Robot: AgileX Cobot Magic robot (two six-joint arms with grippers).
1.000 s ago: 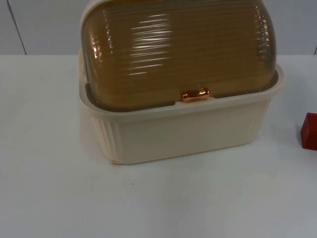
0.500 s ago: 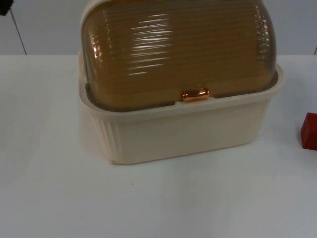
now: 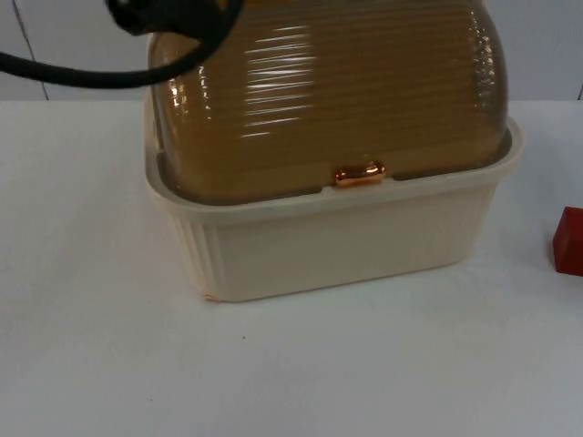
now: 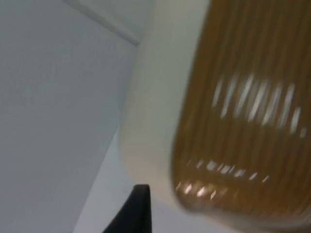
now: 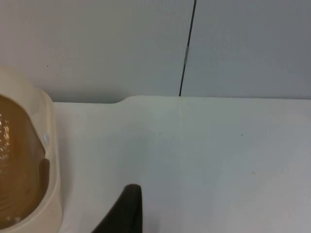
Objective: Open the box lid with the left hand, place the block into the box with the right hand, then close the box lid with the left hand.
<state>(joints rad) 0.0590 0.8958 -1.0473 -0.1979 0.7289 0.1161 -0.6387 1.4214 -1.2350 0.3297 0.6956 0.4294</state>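
Box — cream, ribbed, its amber ribbed lid shut with the copper handle at the front rim — sits mid-bench. Red block lies on the bench well to its right. Left gripper hangs over the lid's rear left corner; right gripper waits beside the box — whether either's fingers are parted cannot be told.

A lab-style test bench: a bare white table top ending at a plain grey partition wall.
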